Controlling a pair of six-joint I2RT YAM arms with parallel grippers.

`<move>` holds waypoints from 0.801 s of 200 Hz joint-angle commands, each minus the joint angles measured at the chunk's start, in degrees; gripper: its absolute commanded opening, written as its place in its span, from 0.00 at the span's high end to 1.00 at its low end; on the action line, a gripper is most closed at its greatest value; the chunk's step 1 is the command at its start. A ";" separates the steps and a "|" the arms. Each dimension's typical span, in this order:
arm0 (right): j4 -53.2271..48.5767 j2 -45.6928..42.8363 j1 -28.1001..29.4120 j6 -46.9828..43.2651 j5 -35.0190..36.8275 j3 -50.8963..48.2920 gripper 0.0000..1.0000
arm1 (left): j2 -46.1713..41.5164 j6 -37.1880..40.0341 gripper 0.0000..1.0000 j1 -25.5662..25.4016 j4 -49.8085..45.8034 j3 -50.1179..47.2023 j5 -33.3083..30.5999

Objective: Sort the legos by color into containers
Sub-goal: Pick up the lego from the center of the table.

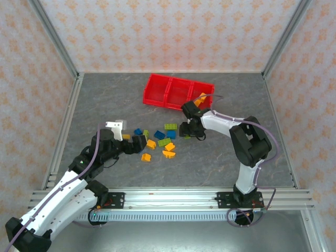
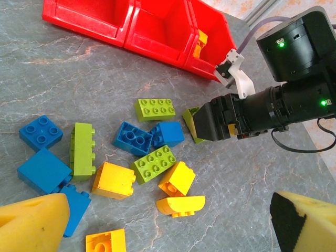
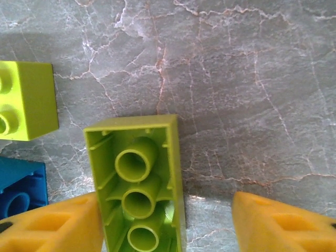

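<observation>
1. Top view, progress. The tray (image 1: 178, 92) lies at the middle of the table's (image 1: 105, 100) far edge. Of its three bins, the right one holds two yellow bricks (image 1: 201, 97). Nothing can be made out in the other two. The loose legos (image 1: 157, 139) lie clustered at the table's middle, so nearly the whole sort is judged left to do.
2. Top view, pose. The left arm reaches from the near left corner to the cluster's left side, with the left gripper (image 1: 138, 143) high over the table. The right arm folds in from the near right. The right gripper (image 1: 187, 131) points down at the cluster's right side, between the cluster and the tray.
3. Left wrist view. The left gripper (image 2: 168, 226) has its pads (image 2: 31, 220) spread wide and holds nothing. About a dozen blue, green and yellow legos lie loose on the table ahead of it. The right gripper (image 2: 210, 122) is down at the table, with a green brick (image 2: 191, 122) tilted on edge at its tip.
4. Right wrist view. The green brick (image 3: 139, 184) shows its hollow underside and stands within the right gripper (image 3: 168, 226). One of the pads (image 3: 52, 226) is at the brick's side, touching or just beside it. The other is apart, with bare table between. The jaws are partly spread and no pinch is made. The step in hand is judged to be picking up this brick.
</observation>
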 commanded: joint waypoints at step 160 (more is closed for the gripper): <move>-1.03 -6.11 1.02 3.01 5.73 5.99 0.77 | -1.36 -0.45 0.01 -0.53 0.90 -0.02 -1.94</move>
